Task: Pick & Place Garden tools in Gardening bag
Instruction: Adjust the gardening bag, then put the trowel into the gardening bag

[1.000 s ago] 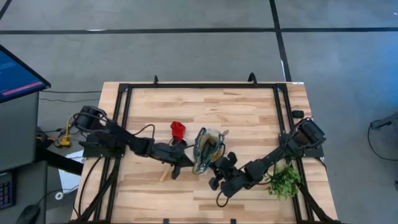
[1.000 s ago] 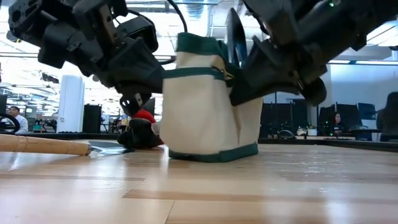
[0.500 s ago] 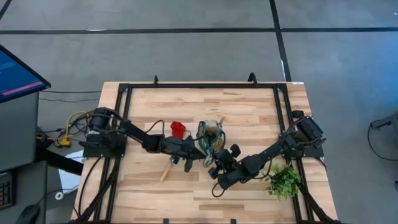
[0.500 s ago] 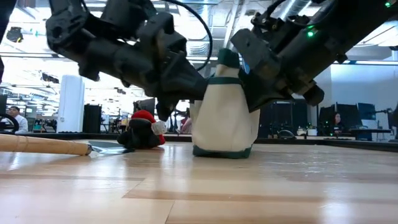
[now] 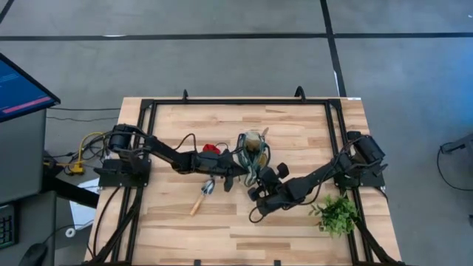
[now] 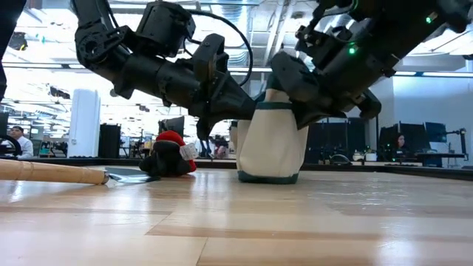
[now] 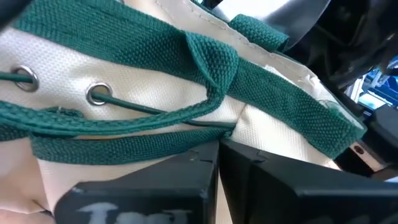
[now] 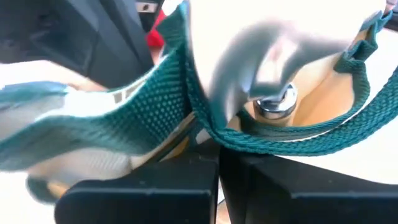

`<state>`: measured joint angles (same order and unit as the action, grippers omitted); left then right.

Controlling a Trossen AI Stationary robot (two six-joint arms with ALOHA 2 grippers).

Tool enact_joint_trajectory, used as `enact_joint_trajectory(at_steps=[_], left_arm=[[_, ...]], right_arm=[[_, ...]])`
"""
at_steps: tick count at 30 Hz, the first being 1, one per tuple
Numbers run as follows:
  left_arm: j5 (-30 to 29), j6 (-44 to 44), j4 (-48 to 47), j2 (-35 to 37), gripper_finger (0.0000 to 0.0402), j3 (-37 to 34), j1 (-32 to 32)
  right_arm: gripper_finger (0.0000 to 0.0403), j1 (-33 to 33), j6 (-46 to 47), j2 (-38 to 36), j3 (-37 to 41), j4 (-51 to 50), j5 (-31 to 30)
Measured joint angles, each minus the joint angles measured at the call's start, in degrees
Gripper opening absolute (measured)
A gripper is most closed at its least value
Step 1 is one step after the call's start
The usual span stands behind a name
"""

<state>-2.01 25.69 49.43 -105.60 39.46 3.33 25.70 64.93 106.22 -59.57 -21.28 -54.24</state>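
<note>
The tan gardening bag (image 5: 251, 150) with green trim stands upright on its base (image 6: 268, 177) at mid table. A metal-bladed tool (image 8: 273, 68) stands inside it, and a wooden handle (image 5: 263, 134) sticks out of its top. My left gripper (image 5: 238, 173) is shut on the bag's left side and my right gripper (image 5: 259, 182) is shut on its near right side. A wooden-handled trowel (image 5: 201, 196) lies on the table to the left. The small red item (image 5: 212, 148) sits behind my left arm. My left gripper pinches the bag's upper edge at its green trim band (image 7: 186, 142) between its two shut fingers, coming level from the table's left. The bag stands upright with its base on the table. My right gripper pinches the bag's green rim strap (image 8: 202, 132) between its shut fingers, coming from the table's near right, slanting down. The bag's mouth is open beyond the fingers, and the bag stays upright on the table.
The leafy green sprig (image 5: 336, 214) lies near the table's right front. A black frame (image 5: 148, 111) runs around the tabletop. People sit in the room behind, at the left (image 6: 13, 140) and right (image 6: 401, 144) of the low view.
Both grippers have moved toward the table's far edge, holding the bag between them. The bag has slid that way, staying upright on its base, and has turned so that it shows narrower in the low view. The trowel now lies uncovered by my left arm.
</note>
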Motion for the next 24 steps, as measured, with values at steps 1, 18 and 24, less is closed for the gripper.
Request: enact_joint_trajectory(at_steps=[1,18,24], left_arm=[[0.1,0.0,0.0,0.0,0.0001,0.0,0.0],[2.7,-5.6,-3.7,15.7,0.0001,-4.2,2.0],[3.1,-8.0,-23.0,33.5,0.0001,-9.4,5.1]], right_arm=[[0.0,0.2,-0.2,-0.3,0.0,-0.2,0.2],[0.0,11.1,-3.5,-14.1,0.0,-5.9,12.4],[0.0,17.4,-6.5,-21.4,0.0,-4.8,11.9]])
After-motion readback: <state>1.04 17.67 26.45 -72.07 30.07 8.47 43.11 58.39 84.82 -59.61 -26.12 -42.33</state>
